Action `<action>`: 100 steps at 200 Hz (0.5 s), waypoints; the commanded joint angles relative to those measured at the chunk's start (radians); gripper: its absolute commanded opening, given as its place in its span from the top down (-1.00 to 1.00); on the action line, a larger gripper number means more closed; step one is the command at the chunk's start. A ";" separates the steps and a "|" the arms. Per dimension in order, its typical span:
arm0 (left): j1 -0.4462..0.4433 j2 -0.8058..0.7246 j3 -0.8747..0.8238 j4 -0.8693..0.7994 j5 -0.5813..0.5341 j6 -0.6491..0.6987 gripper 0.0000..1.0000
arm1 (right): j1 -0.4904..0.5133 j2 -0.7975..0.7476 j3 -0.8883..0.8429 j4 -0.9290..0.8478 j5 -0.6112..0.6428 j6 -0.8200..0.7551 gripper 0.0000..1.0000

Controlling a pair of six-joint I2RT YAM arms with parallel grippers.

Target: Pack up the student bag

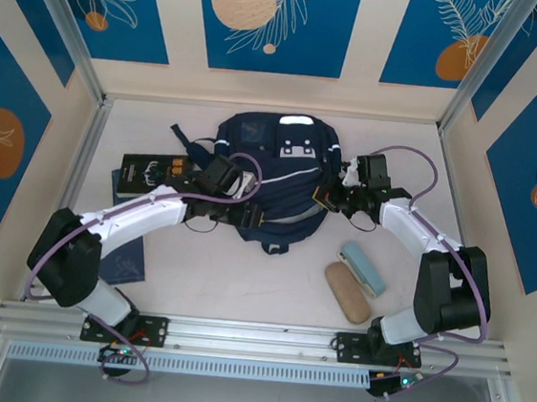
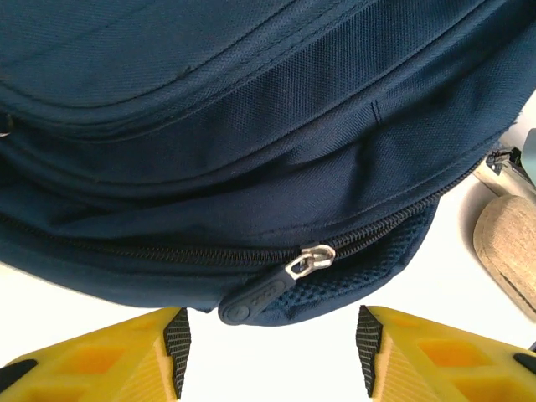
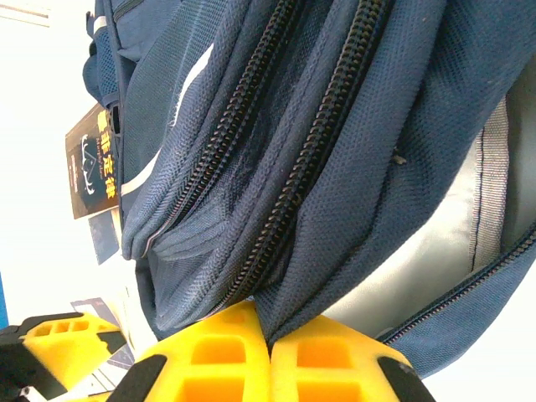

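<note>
My left pincer (image 2: 268, 335) has its jaws apart and empty, just short of the student bag (image 1: 271, 177), with the zipper pull (image 2: 310, 261) straight ahead. My right pincer (image 3: 270, 339) is closed, pinching the bag's fabric edge. The bag lies mid-table (image 1: 241, 275) between both pincers.

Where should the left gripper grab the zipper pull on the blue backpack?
Pinch the dark pull tab, not the silver slider. The tab sticks out past the backpack's edge toward the open left gripper, so probably come straight in from the near side.
</note>
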 commanded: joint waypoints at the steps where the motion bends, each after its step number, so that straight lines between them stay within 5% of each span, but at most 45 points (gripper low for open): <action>1: -0.007 0.048 0.004 0.027 0.057 0.047 -0.14 | -0.004 0.011 0.018 0.024 -0.051 -0.015 1.00; 45: -0.007 0.104 -0.002 0.056 0.123 0.034 -0.11 | -0.006 0.017 0.013 0.027 -0.055 -0.003 1.00; 100: -0.008 0.101 -0.026 0.090 0.172 0.031 0.21 | -0.005 0.021 0.000 0.034 -0.056 0.006 1.00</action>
